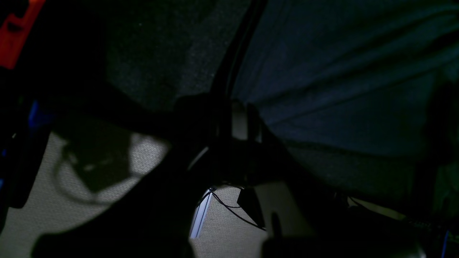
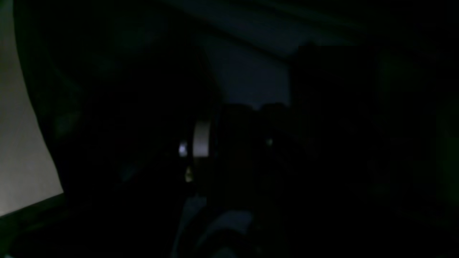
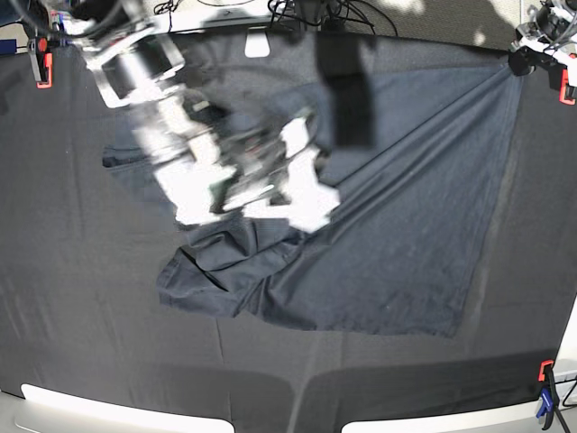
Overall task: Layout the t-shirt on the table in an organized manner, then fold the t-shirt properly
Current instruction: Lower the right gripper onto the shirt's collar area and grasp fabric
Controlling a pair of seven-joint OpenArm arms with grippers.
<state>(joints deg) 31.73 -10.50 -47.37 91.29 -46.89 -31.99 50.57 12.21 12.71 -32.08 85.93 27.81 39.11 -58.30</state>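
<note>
T-shirt (image 3: 397, 234) lay mid-desk (image 3: 72, 298), stretched taut toward the far right corner and bunched at the near left, so you were at the laying-out step. Your left gripper (image 3: 521, 56) was clamped on its far corner. Your right gripper (image 3: 302, 194) was blurred above the bunch; I couldn't tell its opening. Next, that bunch needed spreading.

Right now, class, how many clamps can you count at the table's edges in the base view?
3: one clamp far left, one far right, one near right. The near-left corner is out of view, so another may be hidden.
</note>
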